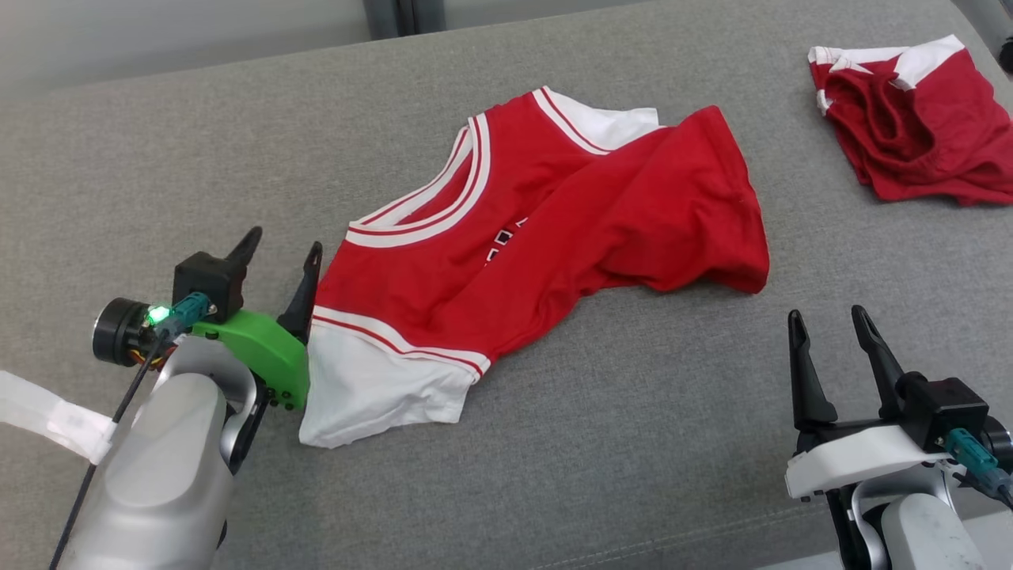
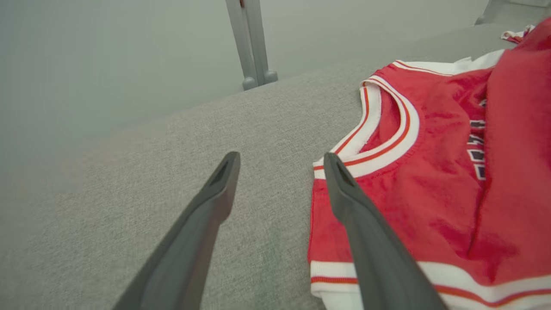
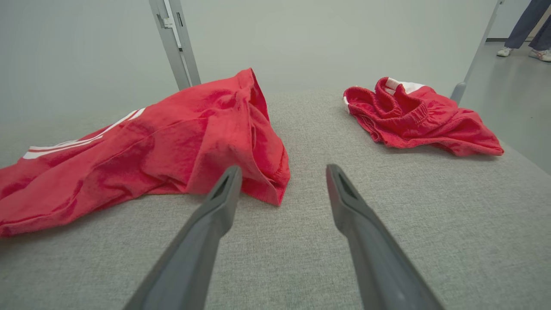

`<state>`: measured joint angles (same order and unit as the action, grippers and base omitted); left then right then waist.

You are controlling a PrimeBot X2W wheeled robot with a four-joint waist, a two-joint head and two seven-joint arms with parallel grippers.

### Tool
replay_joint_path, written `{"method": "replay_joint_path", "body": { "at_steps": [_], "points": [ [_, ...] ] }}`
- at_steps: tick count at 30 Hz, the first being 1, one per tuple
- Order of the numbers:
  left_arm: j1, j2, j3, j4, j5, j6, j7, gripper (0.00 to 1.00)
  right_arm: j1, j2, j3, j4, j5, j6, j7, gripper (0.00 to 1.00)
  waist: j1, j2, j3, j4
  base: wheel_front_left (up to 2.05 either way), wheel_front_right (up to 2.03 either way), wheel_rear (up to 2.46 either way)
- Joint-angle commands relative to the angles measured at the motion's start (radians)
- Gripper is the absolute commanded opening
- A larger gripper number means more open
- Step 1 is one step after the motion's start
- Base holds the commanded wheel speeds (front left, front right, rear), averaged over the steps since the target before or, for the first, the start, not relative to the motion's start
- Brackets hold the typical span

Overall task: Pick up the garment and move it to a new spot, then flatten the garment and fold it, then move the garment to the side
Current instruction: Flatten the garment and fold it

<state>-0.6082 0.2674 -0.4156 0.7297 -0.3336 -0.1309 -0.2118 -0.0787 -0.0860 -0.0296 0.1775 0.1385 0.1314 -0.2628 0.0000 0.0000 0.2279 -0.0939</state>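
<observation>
The garment (image 1: 538,237) is a red jersey with white sleeves and a striped white collar, lying rumpled across the middle of the grey cushion (image 1: 158,158). My left gripper (image 1: 282,252) is open at the jersey's left edge, its right finger just beside the shoulder by the collar (image 2: 379,129). The jersey (image 2: 430,193) lies under and right of that finger. My right gripper (image 1: 828,321) stands open near the front right, clear of the cloth. Ahead of its fingertips lies the jersey's bunched hem (image 3: 241,142).
A second red and white garment (image 1: 918,127) lies crumpled at the back right corner, also visible as a red heap (image 3: 417,116). Grey metal posts (image 3: 174,43) stand behind the cushion. A person's feet (image 3: 523,49) show on the floor far right.
</observation>
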Motion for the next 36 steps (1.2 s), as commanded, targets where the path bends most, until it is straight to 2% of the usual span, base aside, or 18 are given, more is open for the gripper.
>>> {"method": "replay_joint_path", "body": {
  "at_steps": [1, 11, 12, 13, 14, 17, 22, 27, 30, 32, 36],
  "points": [
    [-0.02, 0.007, -0.02, 0.02, -0.024, 0.001, 0.002, 1.0, -0.014, 0.001, -0.003, 0.001, -0.001, -0.001, -0.003, 1.0, 0.0, 0.0, 0.032, -0.031, 0.0, 0.0, 0.0],
    [-0.04, 0.002, -0.172, 0.174, -0.134, 0.001, 0.059, 1.0, -0.023, 0.005, -0.01, 0.007, -0.006, -0.001, -0.003, 1.0, 0.0, 0.0, 0.034, -0.046, 0.0, 0.0, 0.0],
    [-0.037, -0.001, -0.188, 0.187, -0.145, 0.001, 0.065, 0.78, -0.02, 0.006, -0.012, 0.006, -0.008, -0.001, -0.003, 1.0, 0.0, 0.0, 0.032, -0.046, 0.0, 0.0, 0.0],
    [-0.036, -0.005, -0.194, 0.193, -0.153, 0.001, 0.065, 0.27, -0.019, 0.007, -0.013, 0.006, -0.008, -0.001, -0.003, 1.0, 0.0, 0.0, 0.03, -0.045, 0.0, 0.0, 0.0],
    [-0.039, -0.007, -0.202, 0.201, -0.162, 0.001, 0.062, 0.0, -0.017, 0.007, -0.017, 0.006, -0.009, -0.001, -0.003, 1.0, 0.0, 0.0, 0.028, -0.044, 0.0, 0.0, 0.0],
    [-0.045, -0.002, -0.218, 0.217, -0.187, 0.001, 0.045, 0.0, -0.014, 0.008, -0.02, 0.006, -0.01, -0.001, -0.003, 1.0, 0.0, 0.0, 0.019, -0.037, 0.0, 0.0, 0.0],
    [-0.065, 0.028, -0.168, 0.242, -0.227, 0.008, -0.023, 0.0, -0.004, 0.008, -0.026, 0.006, -0.012, -0.001, -0.003, 1.0, 0.0, 0.0, 0.002, -0.02, 0.0, 0.0, 0.0],
    [-0.023, 0.06, -0.119, 0.241, -0.252, 0.026, -0.047, 0.0, 0.009, 0.01, -0.033, 0.011, -0.016, -0.001, -0.003, 1.0, 0.0, 0.0, -0.014, -0.004, 0.0, 0.0, 0.0],
    [0.005, 0.059, -0.112, 0.233, -0.247, 0.029, -0.053, 0.0, 0.016, 0.011, -0.03, 0.016, -0.017, -0.001, -0.003, 1.0, 0.0, 0.0, -0.028, 0.007, 0.0, 0.0, 0.0],
    [0.012, 0.054, -0.099, 0.203, -0.238, 0.04, -0.055, 1.0, 0.021, 0.011, -0.026, 0.019, -0.016, -0.001, -0.003, 1.0, 0.0, 0.0, -0.038, 0.015, 0.0, 0.0, 0.0],
    [0.085, 0.047, -0.034, 0.08, -0.212, 0.069, -0.053, 1.0, 0.032, 0.004, -0.021, 0.023, -0.012, -0.001, -0.003, 1.0, 0.0, 0.0, -0.065, 0.034, 0.0, 0.0, 0.0]
  ]
}}
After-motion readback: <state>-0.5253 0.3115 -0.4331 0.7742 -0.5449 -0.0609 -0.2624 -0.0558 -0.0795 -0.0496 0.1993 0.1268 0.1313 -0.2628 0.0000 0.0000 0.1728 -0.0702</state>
